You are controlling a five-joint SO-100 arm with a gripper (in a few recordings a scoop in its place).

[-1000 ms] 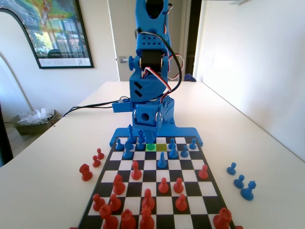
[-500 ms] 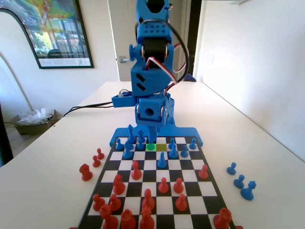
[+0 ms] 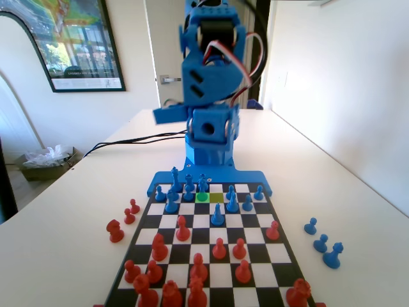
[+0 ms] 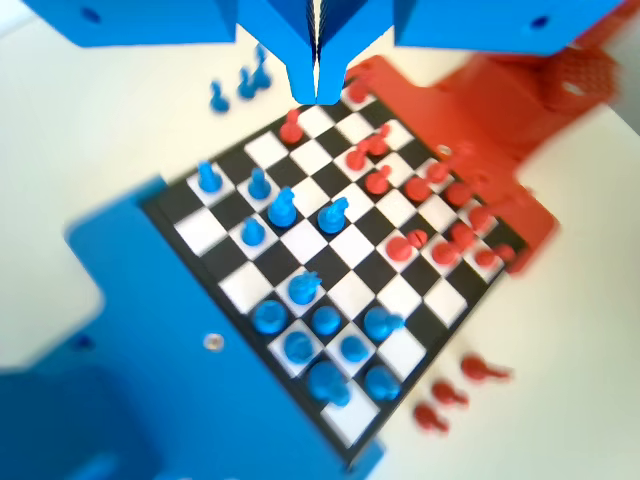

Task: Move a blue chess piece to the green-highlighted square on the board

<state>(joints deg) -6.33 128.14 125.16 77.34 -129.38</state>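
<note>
Looking at the fixed view from my end, left to right: red pieces (image 3: 115,230) sit off the board's (image 3: 208,246) left edge, the blue piece (image 3: 203,185) stands on the lime-green square (image 3: 202,197), and three blue pieces (image 3: 321,243) sit off to the right. Gripper (image 4: 318,95) in the wrist view hangs high above the board, fingers pressed together, nothing between them. Wrist picture is blurry.
</note>
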